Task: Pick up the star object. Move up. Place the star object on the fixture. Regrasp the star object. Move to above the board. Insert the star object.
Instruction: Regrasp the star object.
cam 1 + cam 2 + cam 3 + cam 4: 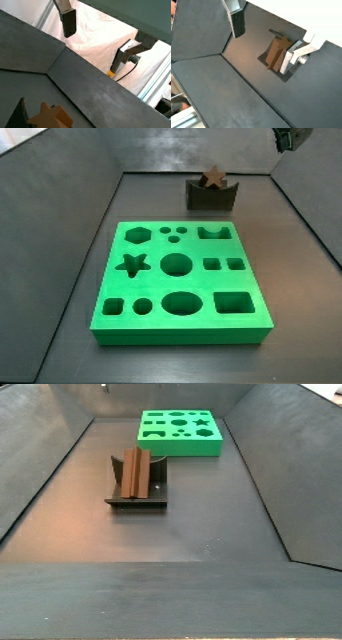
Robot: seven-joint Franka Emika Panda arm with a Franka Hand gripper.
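Star object point(213, 175) sits tilted in the fixture point(211, 196), long axis slanting, star points showing above the bracket in a side view; in a side view point(135, 474) it reads as a brown ribbed bar slanting up from the base plate. Green board point(183, 281) lies apart on the dark surface point(201, 514). End effector point(268, 37) hangs above, jaws spread, holding nothing; one finger point(69, 23) is visible.

You see a wood-brown, matt star object point(213, 176) on the dark matt fixture point(211, 196). The green board point(179, 280) looks smooth plastic. High at the far right, the gripper point(286, 137) shows dark fingers point(294, 56).
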